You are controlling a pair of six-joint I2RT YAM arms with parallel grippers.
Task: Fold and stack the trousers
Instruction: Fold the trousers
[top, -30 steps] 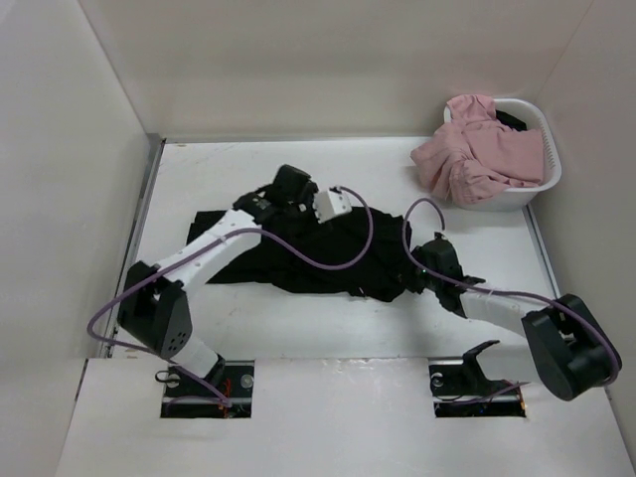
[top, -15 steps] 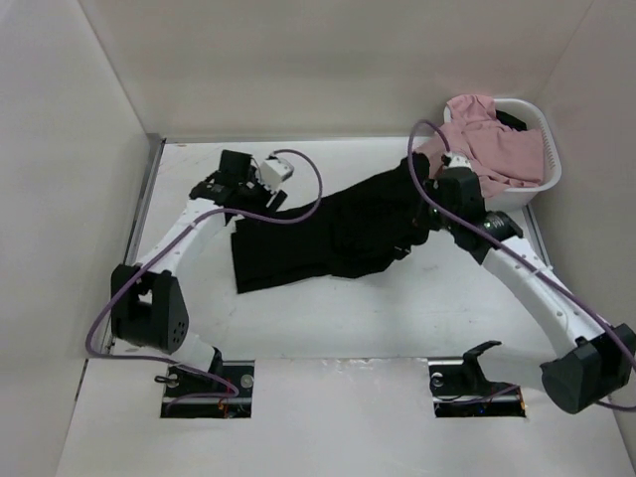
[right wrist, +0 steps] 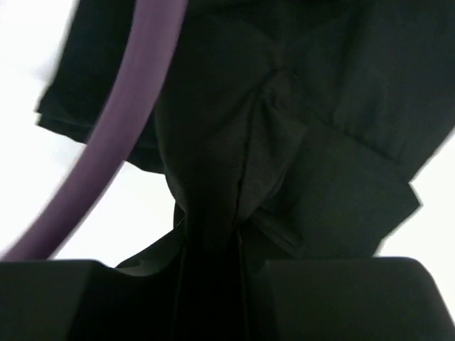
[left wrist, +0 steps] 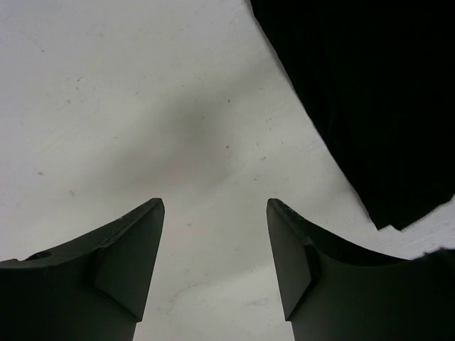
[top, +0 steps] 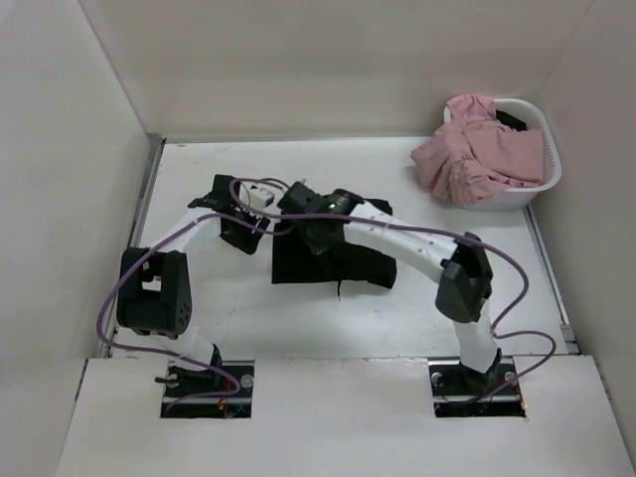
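**At mid-surface, a fold in progress**

In the middle of the white surface [top: 427, 318] the trousers [top: 343, 260] lie gathered into a compact, roughly rectangular black bundle. The legs appear doubled over the body rather than spread out. The right gripper [right wrist: 211, 241] has its jaws pinched on a ridge of that cloth, which bunches up between them in the right wrist view. The left gripper [left wrist: 215, 206] hangs with jaws spread and nothing between them, over bare surface just beside the bundle's left edge.

By the look of it the folding is partly done: the cloth is drawn in, but its near edge is ragged and the top layer is creased. Flattening, perhaps one more fold, and the stacking remain — no stack shows anywhere.

Room is uneven. Both wrists and their looping purple cables [top: 397, 231] crowd the bundle's far-left corner. The near strip and the right half of the surface are open. A white basket [top: 550, 169] of pink cloth [top: 477, 149] fills the far right corner, well apart from the trousers, and walls close three sides.
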